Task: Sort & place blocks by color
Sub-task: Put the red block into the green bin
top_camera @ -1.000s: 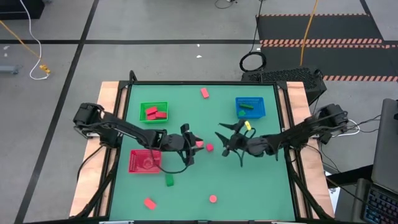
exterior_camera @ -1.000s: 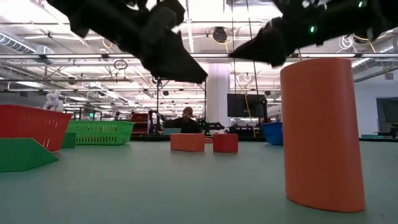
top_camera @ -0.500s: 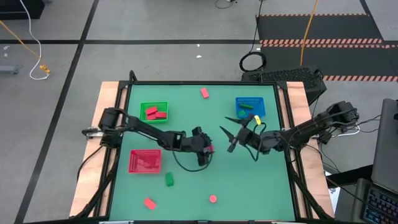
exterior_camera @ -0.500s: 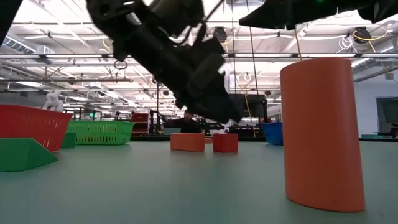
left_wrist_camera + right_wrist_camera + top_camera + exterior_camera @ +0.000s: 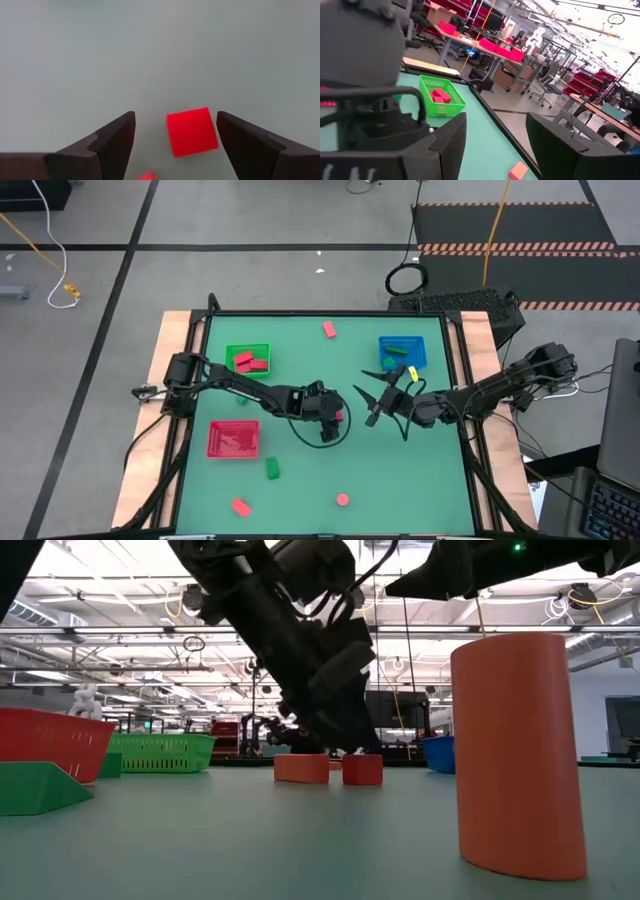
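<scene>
My left gripper (image 5: 332, 420) is open and low over the middle of the table. In the left wrist view its fingers (image 5: 175, 117) stand on either side of a red cube (image 5: 192, 132) without touching it. A second red cube (image 5: 302, 768) lies right beside the first (image 5: 362, 769). My right gripper (image 5: 370, 402) is open, held above the table just right of them. More blocks rest flat on the mat: a red one (image 5: 329, 329), a green one (image 5: 272, 469), a red one (image 5: 240, 506) and a red round one (image 5: 342, 500).
The green tray (image 5: 248, 360) holds red blocks. The red tray (image 5: 234, 438) sits by the left edge and the blue tray (image 5: 403, 352) at far right. In the low view an orange round block (image 5: 520, 755) stands close in front.
My left gripper has moved toward the table's right and come down until its open fingers straddle a red cube. My right gripper has risen a little and drawn slightly toward the right. The blocks have stayed where they were.
</scene>
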`<state>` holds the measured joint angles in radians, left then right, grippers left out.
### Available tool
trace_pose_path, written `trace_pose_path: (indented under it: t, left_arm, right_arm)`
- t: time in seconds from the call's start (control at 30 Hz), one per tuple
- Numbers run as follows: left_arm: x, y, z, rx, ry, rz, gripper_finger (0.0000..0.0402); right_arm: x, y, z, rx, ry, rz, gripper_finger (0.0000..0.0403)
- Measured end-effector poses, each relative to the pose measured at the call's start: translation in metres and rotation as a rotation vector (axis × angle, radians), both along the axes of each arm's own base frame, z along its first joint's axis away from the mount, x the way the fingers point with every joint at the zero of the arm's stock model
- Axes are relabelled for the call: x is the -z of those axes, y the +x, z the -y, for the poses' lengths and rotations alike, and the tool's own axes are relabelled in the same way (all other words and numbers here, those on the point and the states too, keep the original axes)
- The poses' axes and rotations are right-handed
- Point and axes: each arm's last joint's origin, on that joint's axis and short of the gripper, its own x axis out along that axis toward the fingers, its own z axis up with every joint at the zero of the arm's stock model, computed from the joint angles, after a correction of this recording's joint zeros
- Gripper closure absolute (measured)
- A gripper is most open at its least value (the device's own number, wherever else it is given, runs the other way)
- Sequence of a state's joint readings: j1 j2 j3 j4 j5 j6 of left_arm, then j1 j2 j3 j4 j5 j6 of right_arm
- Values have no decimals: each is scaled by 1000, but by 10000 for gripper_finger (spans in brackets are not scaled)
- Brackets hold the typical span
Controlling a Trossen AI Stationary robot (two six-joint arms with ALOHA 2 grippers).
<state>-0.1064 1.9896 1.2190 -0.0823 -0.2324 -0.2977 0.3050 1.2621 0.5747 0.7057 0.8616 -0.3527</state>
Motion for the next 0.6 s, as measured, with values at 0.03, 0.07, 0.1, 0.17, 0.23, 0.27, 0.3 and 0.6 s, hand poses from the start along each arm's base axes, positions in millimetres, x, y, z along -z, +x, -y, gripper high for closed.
trace_pose_path:
  t: [0.03,0.07,0.1,0.17,0.23,0.27,0.3,0.6]
  left_arm:
    - [0,0,-1,-2,-8,-4,119]
    - [1,-1,-1,-9,-14,-9,119]
    - [1,-1,-1,-14,-20,-9,119]
    - [1,-1,-1,-14,-28,-9,119]
    - [1,-1,0,-17,-38,-8,119]
    - [2,-1,0,-21,-44,-12,119]
    - [5,0,0,-21,-45,-15,119]
    - [25,5,1,-22,-16,-26,122]
  right_arm:
    - [0,0,0,0,0,-1,202]
    - [0,0,0,0,0,-1,202]
    - [0,0,0,0,-1,-2,202]
    - [1,0,0,0,-2,-7,202]
    - [1,0,0,0,-2,-6,202]
    - [1,0,0,0,-2,-6,202]
    - [1,0,0,0,-2,-7,202]
    - [1,0,0,1,-3,-11,204]
